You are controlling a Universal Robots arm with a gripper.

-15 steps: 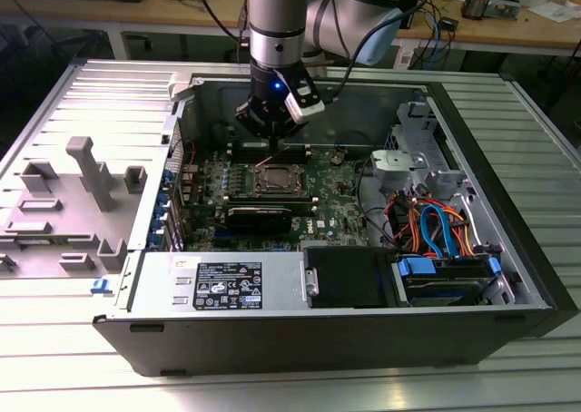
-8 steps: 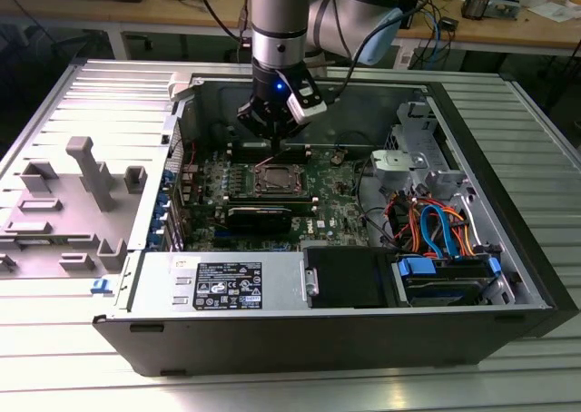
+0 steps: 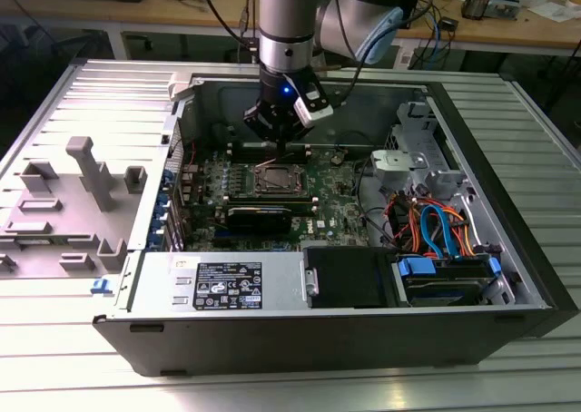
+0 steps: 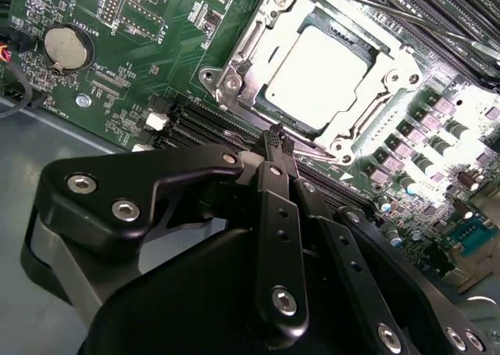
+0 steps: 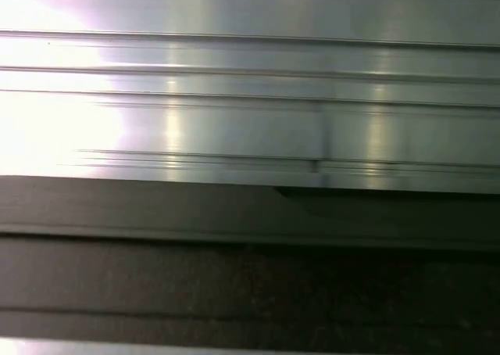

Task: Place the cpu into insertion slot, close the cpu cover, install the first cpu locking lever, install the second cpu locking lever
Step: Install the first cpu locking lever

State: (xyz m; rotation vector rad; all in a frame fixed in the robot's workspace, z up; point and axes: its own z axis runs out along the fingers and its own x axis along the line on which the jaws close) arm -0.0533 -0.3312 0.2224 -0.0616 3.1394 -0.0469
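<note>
The cpu [image 4: 316, 73] lies flat in the insertion slot [image 3: 277, 179], its silver top glaring bright. The cpu cover [image 4: 244, 54] is down around it, a silvery frame with the chip showing through its cut-out. My gripper [image 4: 276, 136] hangs just off one edge of the socket, its black fingers [image 4: 269, 183] pressed together and holding nothing. In the exterior view the gripper [image 3: 283, 147] points down at the far edge of the socket, inside the open computer case. Thin metal rods [image 4: 406, 15] run past the socket's other side by the memory slots.
Black memory slots [image 4: 199, 124] lie beneath the fingers, and a coin battery [image 4: 65, 48] sits further off. A black card [image 3: 259, 217], the power supply [image 3: 227, 285] and cabled drive bays [image 3: 440, 235] crowd the case. A grey fixture [image 3: 86, 190] stands at the exterior view's left.
</note>
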